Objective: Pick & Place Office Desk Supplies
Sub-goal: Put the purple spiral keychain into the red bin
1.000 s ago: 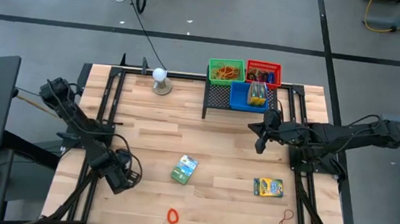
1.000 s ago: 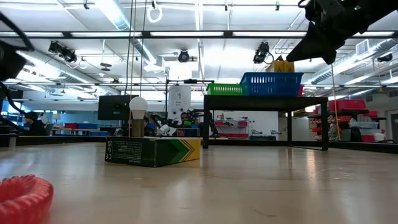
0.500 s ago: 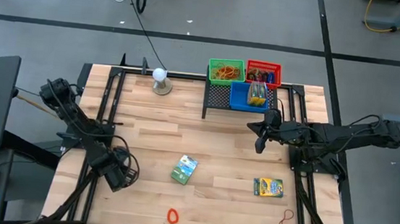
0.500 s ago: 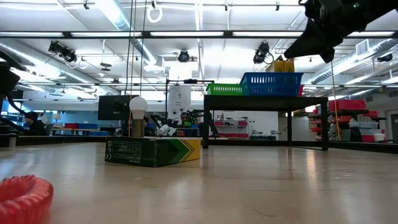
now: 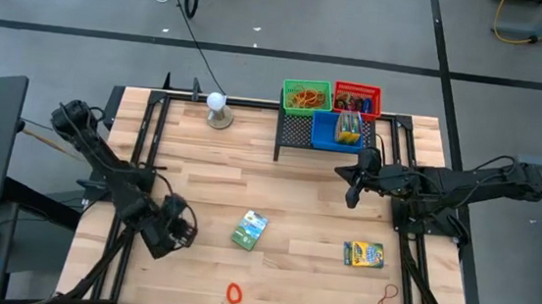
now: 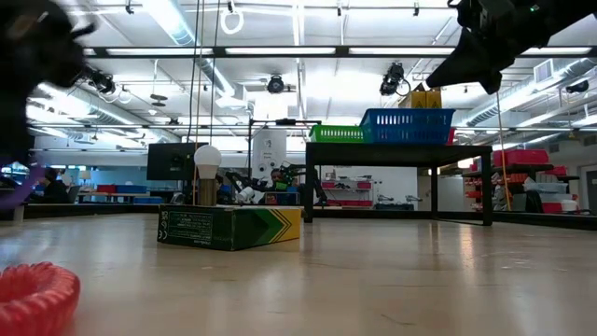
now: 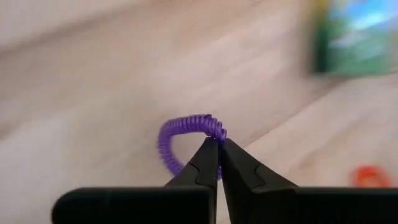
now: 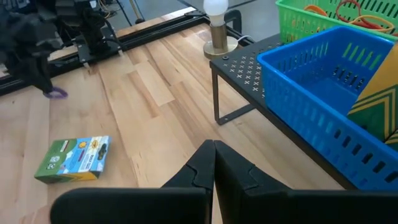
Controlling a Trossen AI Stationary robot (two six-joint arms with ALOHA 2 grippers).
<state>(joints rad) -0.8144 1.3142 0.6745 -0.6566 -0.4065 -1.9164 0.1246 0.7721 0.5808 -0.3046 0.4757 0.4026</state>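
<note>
My left gripper (image 5: pixel 182 229) is over the near left of the table, shut on a purple coil loop (image 7: pixel 171 140); the right wrist view shows that loop (image 8: pixel 57 93) below the arm. A green crayon box (image 5: pixel 249 229) lies flat on the table just right of it, and a yellow crayon box (image 5: pixel 363 254) lies at the near right. A red coil loop (image 5: pixel 233 292) and a thin rubber band (image 5: pixel 391 300) lie by the near edge. My right gripper (image 5: pixel 351 198) hangs shut and empty in front of the rack. My left gripper pinches the purple loop's coil at one spot (image 7: pixel 211 127) between its two fingertips. The fingers slant steeply down from the left. The rest of the ring hangs beside the tips; in the low view the purple loop (image 6: pixel 19 191) shows above the table's surface.
A black mesh rack (image 5: pixel 297 130) stands at the far edge with a green basket (image 5: pixel 306 97), a red basket (image 5: pixel 357 99) and a blue basket (image 5: pixel 337 130). A white ball on a round stand (image 5: pixel 218 108) sits left of it. Bare wood lies in the table's middle.
My left gripper has turned and tipped, shifting a little toward the table's right and upward. More of its arm now shows at the left of the low view, and the purple loop does too, where it did not before.
</note>
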